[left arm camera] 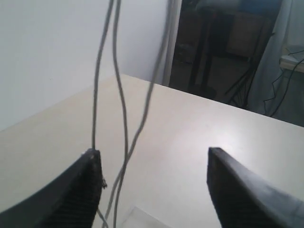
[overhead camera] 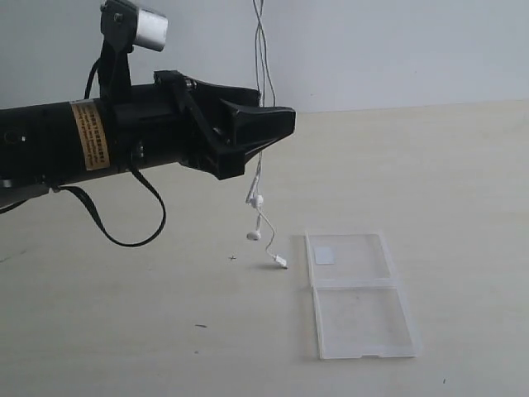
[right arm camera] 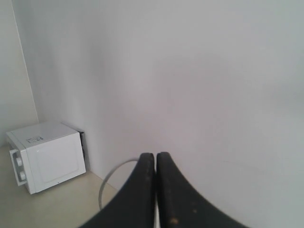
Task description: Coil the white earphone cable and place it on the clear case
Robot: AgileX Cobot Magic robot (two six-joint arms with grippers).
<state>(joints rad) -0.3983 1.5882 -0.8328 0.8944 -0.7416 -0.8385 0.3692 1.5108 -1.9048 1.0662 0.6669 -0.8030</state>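
The white earphone cable (overhead camera: 263,50) hangs in several strands from above the exterior view. Its two earbuds (overhead camera: 257,200) dangle low, and the plug end (overhead camera: 281,261) touches the table just left of the clear case (overhead camera: 364,318). The case lies open and flat, with a white sticker (overhead camera: 325,254) in its far half. My left gripper (overhead camera: 285,122) is open at mid-height. In the left wrist view the strands (left arm camera: 124,109) run between the left gripper's (left arm camera: 153,151) fingers, close to one finger (left arm camera: 85,180). My right gripper (right arm camera: 156,159) is shut, with a white loop of cable (right arm camera: 107,183) beside it.
The beige table (overhead camera: 124,331) spreads around the case. A black lead (overhead camera: 132,240) droops under the left arm. A white box-shaped appliance (right arm camera: 45,154) stands by the wall in the right wrist view. Dark stands fill a doorway (left arm camera: 223,52) beyond the table's far edge.
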